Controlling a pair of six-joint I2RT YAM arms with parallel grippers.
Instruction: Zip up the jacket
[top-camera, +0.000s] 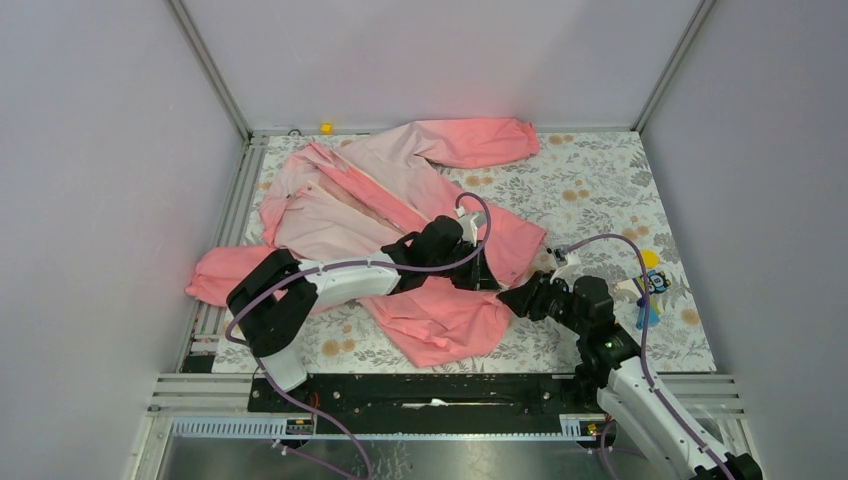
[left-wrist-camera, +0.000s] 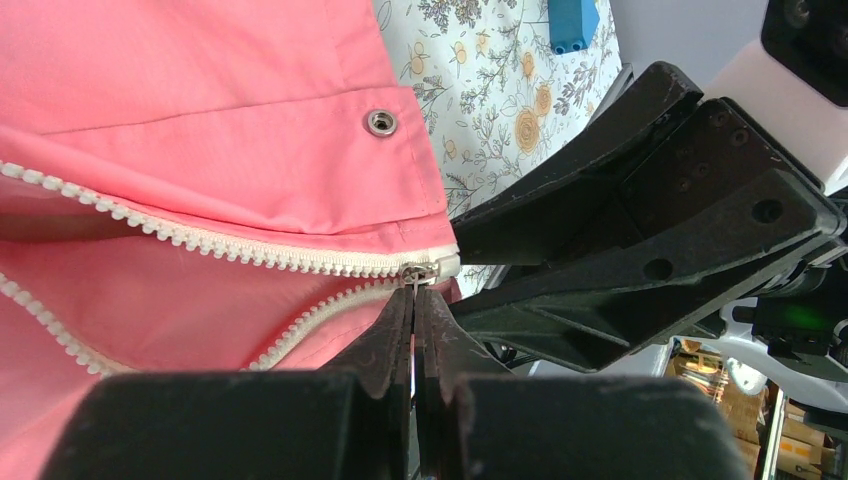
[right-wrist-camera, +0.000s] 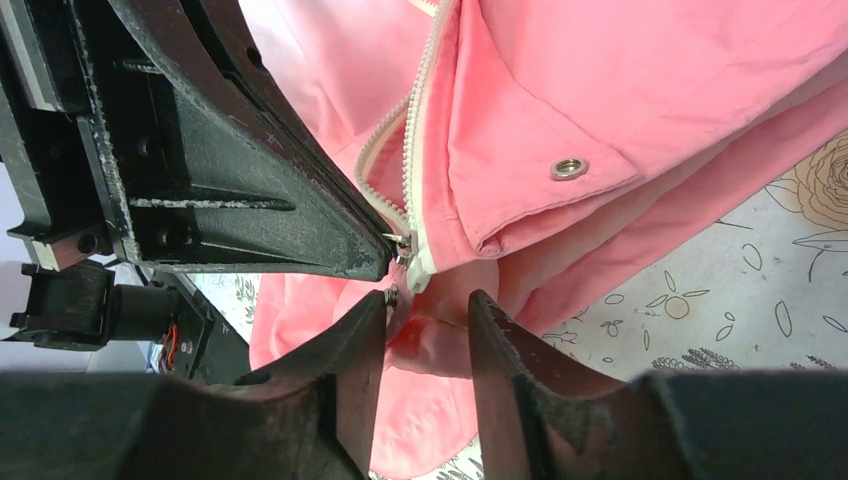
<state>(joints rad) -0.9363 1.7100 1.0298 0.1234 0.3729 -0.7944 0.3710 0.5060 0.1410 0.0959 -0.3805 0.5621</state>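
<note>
The pink jacket (top-camera: 400, 190) lies spread on the floral mat, its front open, with the coral hem toward the arms. My left gripper (top-camera: 483, 275) is at the hem. In the left wrist view it (left-wrist-camera: 415, 295) is shut on the small metal zipper pull, just below the slider (left-wrist-camera: 418, 272), at the bottom end of the whitish zipper (left-wrist-camera: 230, 245). The two tooth rows spread apart above the slider. My right gripper (top-camera: 515, 297) faces it. In the right wrist view it (right-wrist-camera: 428, 300) is open, with the hem fabric (right-wrist-camera: 440, 320) between its fingers, just under the slider (right-wrist-camera: 403, 245).
A metal snap (left-wrist-camera: 380, 123) sits on the hem flap beside the zipper. A blue and yellow toy (top-camera: 650, 285) lies on the mat (top-camera: 600, 180) to the right of the right arm. A small yellow object (top-camera: 326, 128) is at the back edge. Grey walls enclose the table.
</note>
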